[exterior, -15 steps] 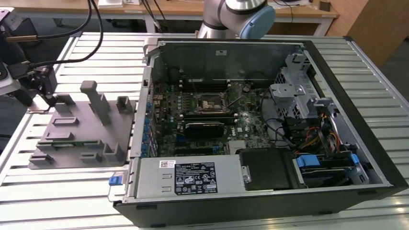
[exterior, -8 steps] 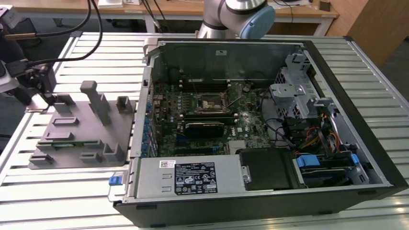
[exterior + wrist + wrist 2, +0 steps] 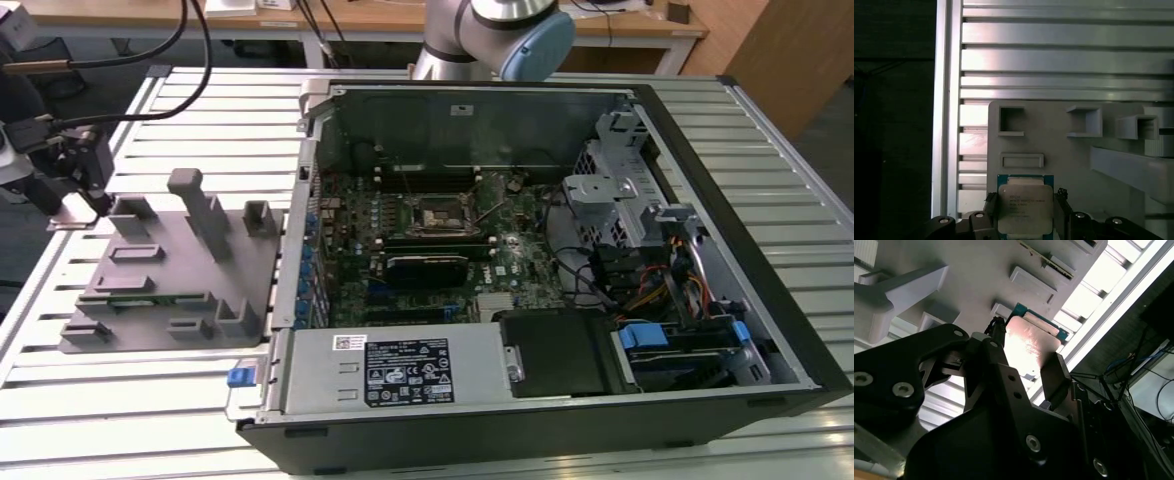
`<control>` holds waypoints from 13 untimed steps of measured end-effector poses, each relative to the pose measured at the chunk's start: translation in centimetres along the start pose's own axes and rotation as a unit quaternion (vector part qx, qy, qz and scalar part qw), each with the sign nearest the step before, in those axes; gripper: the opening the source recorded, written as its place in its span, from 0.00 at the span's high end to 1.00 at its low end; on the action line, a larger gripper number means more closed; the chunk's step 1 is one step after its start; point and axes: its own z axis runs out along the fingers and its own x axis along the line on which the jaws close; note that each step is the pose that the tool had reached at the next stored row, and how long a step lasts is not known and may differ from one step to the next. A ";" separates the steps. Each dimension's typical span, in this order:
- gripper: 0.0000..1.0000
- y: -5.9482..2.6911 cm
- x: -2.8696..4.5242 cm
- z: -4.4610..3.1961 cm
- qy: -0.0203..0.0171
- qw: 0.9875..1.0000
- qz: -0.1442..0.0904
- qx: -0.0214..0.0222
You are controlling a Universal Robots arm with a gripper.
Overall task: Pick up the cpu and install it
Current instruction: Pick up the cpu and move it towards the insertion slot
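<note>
The cpu [image 3: 1024, 207], a flat square chip with a pale silvery top and a green rim, sits between my gripper's [image 3: 1025, 200] two dark fingers, over the corner of the grey parts holder [image 3: 1064, 155]. In the second wrist view the cpu [image 3: 1029, 342] shines between the same fingers, which press against its two opposite edges. The cpu hangs well above the holder and does not rest on it. In the exterior view my gripper [image 3: 88, 203] is at the holder's [image 3: 174, 255] far corner on that view's left. The black socket [image 3: 434, 215] lies inside the open computer case [image 3: 747, 300].
Upright grey posts [image 3: 198, 205] and pockets stand on the holder, and a green memory stick [image 3: 140, 297] lies in it. The slatted metal table [image 3: 134, 400] runs under everything. Cables, drive bays and a power supply [image 3: 400, 365] crowd the case.
</note>
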 end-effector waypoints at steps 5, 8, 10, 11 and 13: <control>0.47 0.03 0.00 -0.54 0.000 1.000 0.000 0.000; 0.47 0.05 -0.01 -0.88 0.000 1.000 0.000 0.000; 0.47 0.06 -0.01 -1.11 0.000 1.000 0.000 0.000; 0.47 0.07 -0.01 -1.20 0.000 1.000 0.000 0.000; 0.47 0.08 -0.01 -1.38 0.000 1.000 0.000 0.000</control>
